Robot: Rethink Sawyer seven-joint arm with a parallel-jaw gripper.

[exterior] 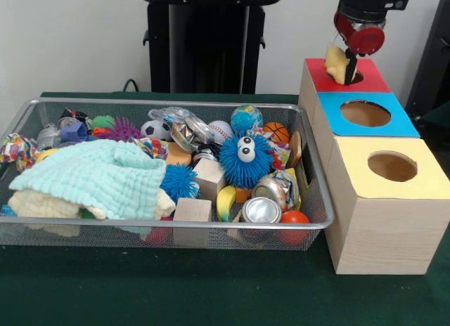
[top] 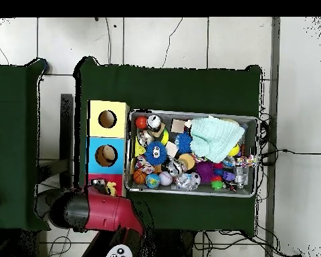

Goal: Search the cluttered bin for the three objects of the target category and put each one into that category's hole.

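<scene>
While the jaws [exterior: 349, 67] hang at the upper right of the front view, they are clamped on a pale yellow toy [exterior: 337, 63], one dark finger running down its right side. The toy sits right over the hole [exterior: 356, 76] in the red top of the far box, apparently touching its rim, so this looks like the drop itself, not yet let go.

In the overhead view the red arm covers most of that box at the lower left, with only a bit of yellow [top: 111, 187] showing beside it.

As for progress, I judge one animal to be on the point of going in. Whether others are already inside the box cannot be told. No tan-orange or striped animal shows in the bin [exterior: 169, 105], which fills the left and centre of the worktop [exterior: 140, 291]. A pale green cloth [exterior: 98, 178] heaped at the bin's left could hide them, as could the blue googly-eyed ball [exterior: 245, 159] and the cans around it.
</scene>
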